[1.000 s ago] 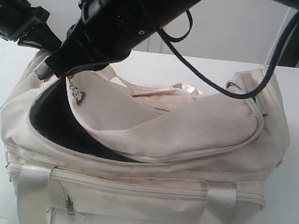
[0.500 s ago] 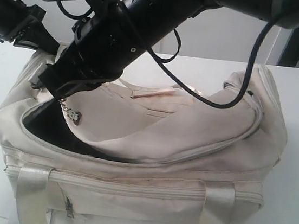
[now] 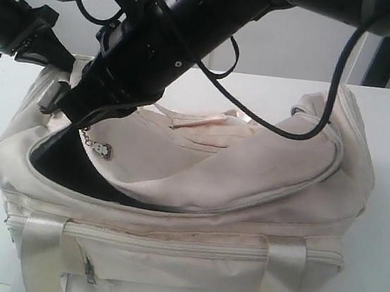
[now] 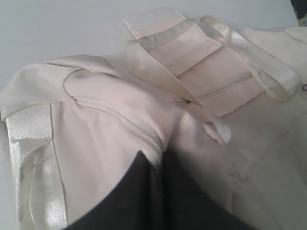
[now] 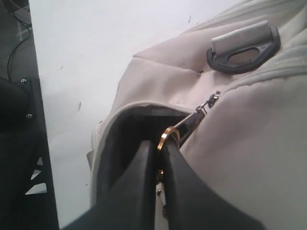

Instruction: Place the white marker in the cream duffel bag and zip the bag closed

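The cream duffel bag (image 3: pixel 247 188) fills the table, its curved top zip open at the left end over a dark inside. My right gripper (image 3: pixel 78 112) reaches across to that end and is shut on the zipper pull's gold ring (image 5: pixel 165 136); its jaws (image 5: pixel 158 146) meet on it, and a small charm (image 3: pixel 100 150) dangles below. My left gripper (image 3: pixel 57 59) is at the bag's far left end, shut on a fold of the bag's fabric (image 4: pixel 158 160). The white marker is not in view.
The white table (image 3: pixel 383 233) shows bare to the right of the bag. A grey strap buckle (image 5: pixel 244 48) lies near the zip end. Webbing handles (image 3: pixel 44 241) and the front pocket zip (image 3: pixel 91 268) face the camera. A dark frame (image 5: pixel 19 143) stands past the table edge.
Over the second the right arm sank a little at the bag's left end and the charm dropped lower. The bag's left edge sagged a little. In the last half second almost nothing moved.
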### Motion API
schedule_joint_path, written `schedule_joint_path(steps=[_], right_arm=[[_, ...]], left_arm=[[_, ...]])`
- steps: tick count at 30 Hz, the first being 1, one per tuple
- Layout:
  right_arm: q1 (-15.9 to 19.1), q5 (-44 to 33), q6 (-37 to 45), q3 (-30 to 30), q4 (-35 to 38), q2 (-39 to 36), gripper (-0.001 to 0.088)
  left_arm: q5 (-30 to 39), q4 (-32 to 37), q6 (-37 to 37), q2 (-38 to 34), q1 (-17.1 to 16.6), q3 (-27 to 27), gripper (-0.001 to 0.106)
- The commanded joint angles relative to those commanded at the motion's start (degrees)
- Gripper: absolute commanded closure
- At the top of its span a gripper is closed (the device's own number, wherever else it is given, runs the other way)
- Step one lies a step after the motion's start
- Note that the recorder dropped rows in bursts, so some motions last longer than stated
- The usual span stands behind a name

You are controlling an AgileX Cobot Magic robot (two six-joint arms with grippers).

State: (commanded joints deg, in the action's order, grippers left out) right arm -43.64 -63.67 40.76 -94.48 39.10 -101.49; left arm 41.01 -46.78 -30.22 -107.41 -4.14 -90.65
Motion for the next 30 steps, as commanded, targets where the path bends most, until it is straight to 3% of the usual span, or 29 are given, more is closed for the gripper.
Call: schedule_joint_path(steps=[4, 7, 11, 15, 19, 24, 30], right_arm=[[0.0, 4.2, 0.1, 0.0, 0.1, -0.6, 0.0868], [0.0, 5.7, 0.9, 0.0, 0.1, -1.0, 0.0868], [0.0, 5.9, 2.8, 0.0, 0.1, -1.2, 0.0868], [0.0, 6.9, 4.2, 0.0, 0.0, -1.2, 0.0868], [0.0, 7.0, 4.7, 0.0, -0.1, -1.2, 0.0868], [0.0, 7.0, 5.3, 0.0, -0.1, -1.2, 0.0868], [0.0, 7.8, 5.3, 0.0, -0.2, -1.2, 0.0868]], left_arm=[[-0.1, 0.0, 0.0, 0.0, 0.0, 0.0, 0.064], [-1.0, 0.2, 0.0, 0.0, 0.0, 0.0, 0.052], [0.0, 0.2, -3.6, 0.5, 0.0, 0.0, 0.050], [6.6, 0.5, -7.1, 2.5, 0.0, 0.0, 0.051], [15.8, 0.7, -3.6, 4.2, 0.6, 0.0, 0.046], [17.7, 2.2, -4.4, 6.5, 3.5, 0.0, 0.035], [18.6, 8.0, 2.2, 7.6, 6.4, 0.0, 0.034]])
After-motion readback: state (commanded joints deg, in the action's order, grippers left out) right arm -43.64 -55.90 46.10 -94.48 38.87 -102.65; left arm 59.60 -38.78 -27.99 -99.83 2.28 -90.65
